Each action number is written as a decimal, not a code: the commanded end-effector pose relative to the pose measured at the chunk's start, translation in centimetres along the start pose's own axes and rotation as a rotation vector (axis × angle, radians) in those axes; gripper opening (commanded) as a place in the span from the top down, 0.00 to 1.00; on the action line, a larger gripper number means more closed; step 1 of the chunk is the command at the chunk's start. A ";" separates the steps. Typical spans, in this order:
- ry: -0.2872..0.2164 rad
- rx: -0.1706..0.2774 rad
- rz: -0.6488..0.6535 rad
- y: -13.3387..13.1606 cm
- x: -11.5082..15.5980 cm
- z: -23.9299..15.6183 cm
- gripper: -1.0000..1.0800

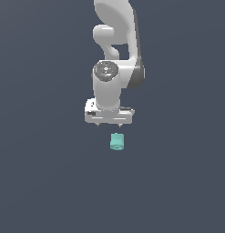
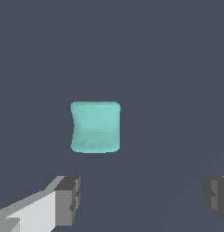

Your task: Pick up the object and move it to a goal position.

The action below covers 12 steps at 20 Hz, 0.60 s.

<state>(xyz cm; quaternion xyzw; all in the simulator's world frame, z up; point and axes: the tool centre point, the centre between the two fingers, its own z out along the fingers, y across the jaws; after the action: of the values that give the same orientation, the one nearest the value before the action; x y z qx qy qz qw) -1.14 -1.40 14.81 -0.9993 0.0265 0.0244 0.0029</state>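
In the exterior view, the object (image 1: 117, 141) is a small teal stubby cylinder with a faint round mark on its near end, lying on the dark worktop (image 1: 177, 182) just in front of the gripper (image 1: 109, 124). In the wrist view, the object (image 2: 95, 127) looks squarish with slightly pinched sides; the fingers (image 2: 68, 199) stand spread wide, holding nothing.

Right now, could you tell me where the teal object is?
In the exterior view, the teal object lies just below the open end effector, apart from it, on the dark surface.
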 end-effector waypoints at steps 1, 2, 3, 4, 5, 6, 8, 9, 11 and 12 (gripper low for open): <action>0.000 0.000 0.000 0.0 0.0 0.0 0.04; 0.000 0.000 -0.001 0.0 0.0 0.0 0.04; 0.000 0.001 -0.003 -0.1 0.0 0.0 0.04; 0.000 0.002 -0.007 -0.2 0.0 0.0 0.04; 0.000 0.004 -0.013 -0.4 0.1 -0.1 0.04; 0.000 0.007 -0.020 -0.6 0.1 -0.1 0.04; 0.001 0.013 -0.037 -1.1 0.2 -0.3 0.04; 0.001 0.015 -0.043 -1.2 0.2 -0.3 0.04; 0.001 0.018 -0.051 -1.5 0.2 -0.4 0.04; 0.001 0.018 -0.053 -1.5 0.2 -0.4 0.04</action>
<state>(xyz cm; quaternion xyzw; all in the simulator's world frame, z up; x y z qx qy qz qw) -0.87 -0.02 15.15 -0.9996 0.0029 0.0236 0.0117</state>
